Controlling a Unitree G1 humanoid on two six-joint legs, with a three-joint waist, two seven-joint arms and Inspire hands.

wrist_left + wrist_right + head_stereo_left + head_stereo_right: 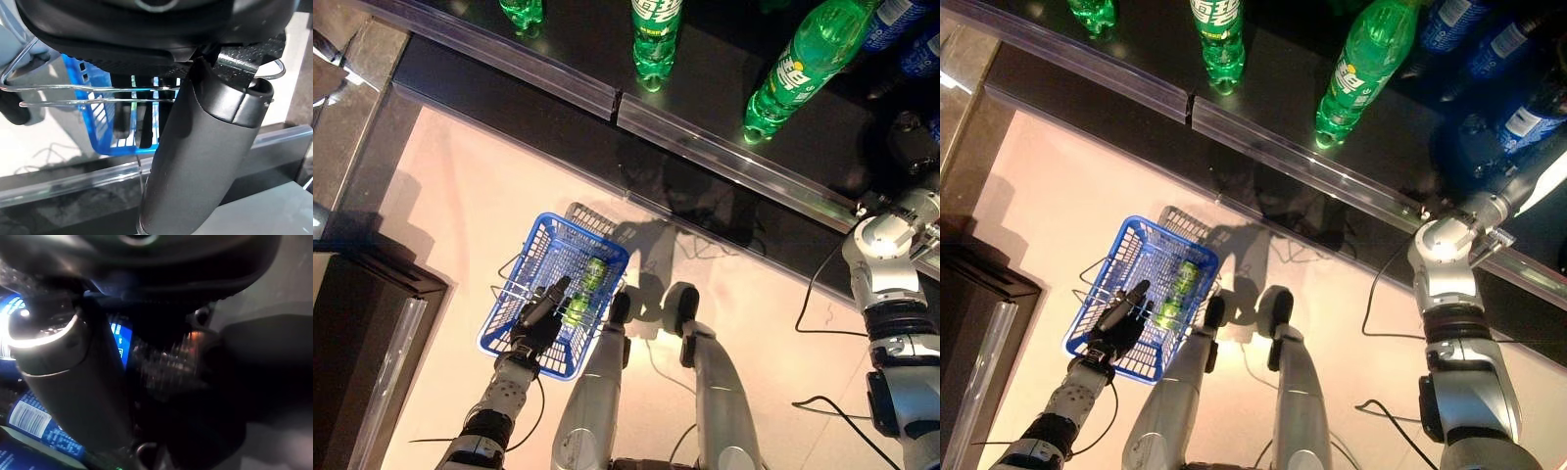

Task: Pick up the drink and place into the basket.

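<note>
— Fingers first: what is the left hand (540, 321) doing?

— Its fingers are curled under the thin wire handles (98, 94) of the blue basket (524, 264), and the left wrist view shows the wires running right across the hand. So it has hold of the basket by its handles, over the basket's middle.

— And the right hand (146, 362)?

— It reaches into the dark shelf (724, 108) at the far right. Its fingers are closed, but its own wrist view is too dark and smeared for me to tell whether they hold anything.

— Where is the drink?

— Two green cans (1173, 297) lie inside the basket, one just beyond the other, near its right wall. Green bottles (800, 69) stand on the shelf at the far side, with blue-labelled bottles (1518, 117) further right, close to the right arm.

— What is below the basket?

— Pale floor (460, 196), with a dark cabinet (352, 343) to the left.
</note>
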